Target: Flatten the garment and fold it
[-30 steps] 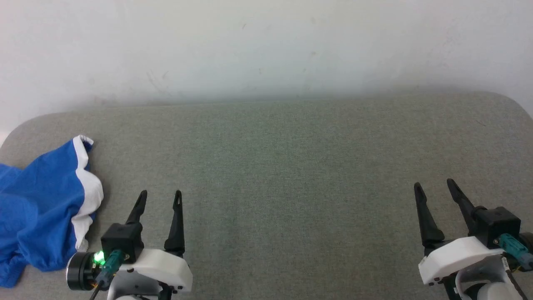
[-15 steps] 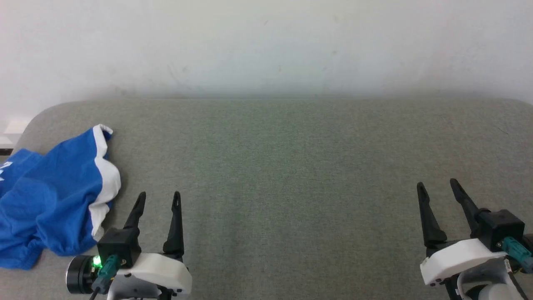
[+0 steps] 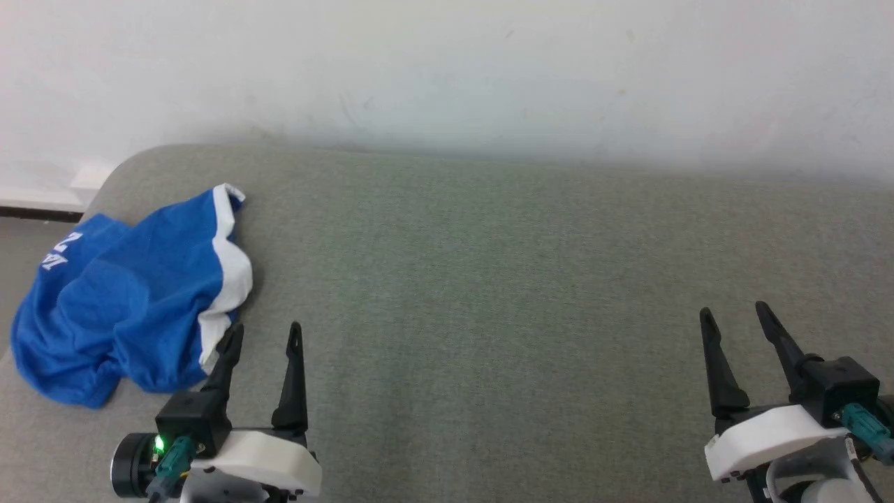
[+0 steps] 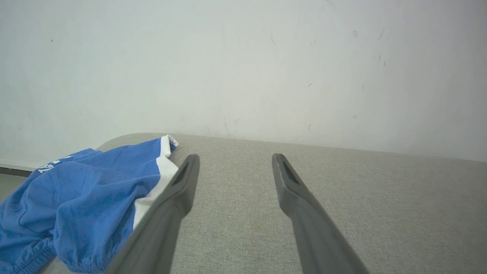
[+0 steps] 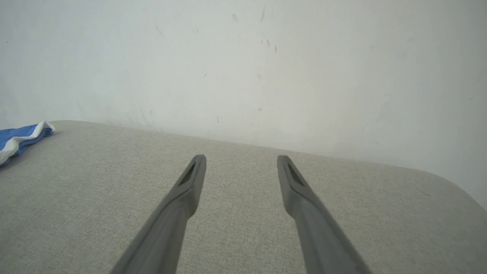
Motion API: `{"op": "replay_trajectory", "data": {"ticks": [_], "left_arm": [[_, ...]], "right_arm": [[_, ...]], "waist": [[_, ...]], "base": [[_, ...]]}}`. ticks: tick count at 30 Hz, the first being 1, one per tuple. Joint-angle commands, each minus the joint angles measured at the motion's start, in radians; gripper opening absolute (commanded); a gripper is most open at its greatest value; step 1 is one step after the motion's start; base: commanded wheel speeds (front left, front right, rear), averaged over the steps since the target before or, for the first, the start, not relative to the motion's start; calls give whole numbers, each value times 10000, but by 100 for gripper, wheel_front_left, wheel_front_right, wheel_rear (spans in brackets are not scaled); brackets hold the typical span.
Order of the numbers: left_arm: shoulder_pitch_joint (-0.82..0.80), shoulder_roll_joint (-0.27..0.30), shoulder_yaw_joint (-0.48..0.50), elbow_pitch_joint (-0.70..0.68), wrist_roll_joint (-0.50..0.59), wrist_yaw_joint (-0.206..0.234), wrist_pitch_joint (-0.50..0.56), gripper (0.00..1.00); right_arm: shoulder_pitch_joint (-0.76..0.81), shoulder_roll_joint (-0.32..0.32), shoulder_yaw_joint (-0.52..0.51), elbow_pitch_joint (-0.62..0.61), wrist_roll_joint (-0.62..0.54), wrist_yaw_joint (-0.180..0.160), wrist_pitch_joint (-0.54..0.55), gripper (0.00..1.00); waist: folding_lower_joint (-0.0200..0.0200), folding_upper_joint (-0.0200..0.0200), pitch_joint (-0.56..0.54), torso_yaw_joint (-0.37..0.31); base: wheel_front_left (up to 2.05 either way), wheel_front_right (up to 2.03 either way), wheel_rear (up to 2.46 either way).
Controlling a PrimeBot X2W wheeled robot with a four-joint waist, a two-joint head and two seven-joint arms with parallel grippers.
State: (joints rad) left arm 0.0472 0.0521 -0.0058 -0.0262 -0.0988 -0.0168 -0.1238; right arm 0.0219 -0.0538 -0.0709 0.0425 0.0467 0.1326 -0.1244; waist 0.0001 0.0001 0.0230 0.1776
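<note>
1. Royal-blue soft fabric garment (image 3: pixel 133 307) with a white edge band (image 3: pixel 227 272) and small white lettering (image 3: pixel 59 253): it lies crumpled in a loose heap at the left end of the surface, near its rounded corner. It is bunched and creased, so neither flattening nor folding has been done.
2. Grey-green woven padded surface (image 3: pixel 489 279) with rounded corners, set against a plain white wall (image 3: pixel 447 63). Its broad middle is bare, which probably makes it the spreading area for the cloth.
3. Left gripper (image 3: pixel 267 328), two long dark fingers on a white housing: the fingers stand apart with nothing between them. It sits just beside the heap's near right edge. In the left wrist view one finger (image 4: pixel 179 186) crosses in front of the white band. It does not touch the cloth. Being the nearer arm, it is likely the one to take the first hold.
4. Right gripper (image 3: pixel 733 311), of the same build: its fingers are spread and empty. It hangs over bare surface, well apart from the garment.
5. Judged next step: catching an edge, most plausibly the white band, and drawing the heap toward the centre. Such limp cloth will drag and fold over itself.
</note>
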Motion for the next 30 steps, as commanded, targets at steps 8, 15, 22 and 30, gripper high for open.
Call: {"op": "replay_trajectory", "data": {"ticks": [8, 15, 22, 30], "left_arm": [[212, -10, -38, -97, -307, 17, -248, 100], [258, -11, -127, -127, -513, 91, -393, 100], [387, -12, -129, -153, -665, 111, -540, 100], [488, -13, -187, -181, -874, 162, -707, 100]], "right_arm": [[-38, 20, 32, 126, -249, -11, -243, 100], [-63, 22, 56, 261, -328, -12, -388, 100], [-42, 24, 119, 366, -401, -13, -535, 100], [-67, 27, 262, 519, -526, -14, -702, 100]], "waist": [[-1, -1, 203, 866], [-1, -1, 258, 1538], [-1, -1, 268, 2208], [-1, -1, 330, 2843]], "base": [[0, 0, 0], [0, 0, 0], [0, 0, 0], [0, 0, 0]]}}
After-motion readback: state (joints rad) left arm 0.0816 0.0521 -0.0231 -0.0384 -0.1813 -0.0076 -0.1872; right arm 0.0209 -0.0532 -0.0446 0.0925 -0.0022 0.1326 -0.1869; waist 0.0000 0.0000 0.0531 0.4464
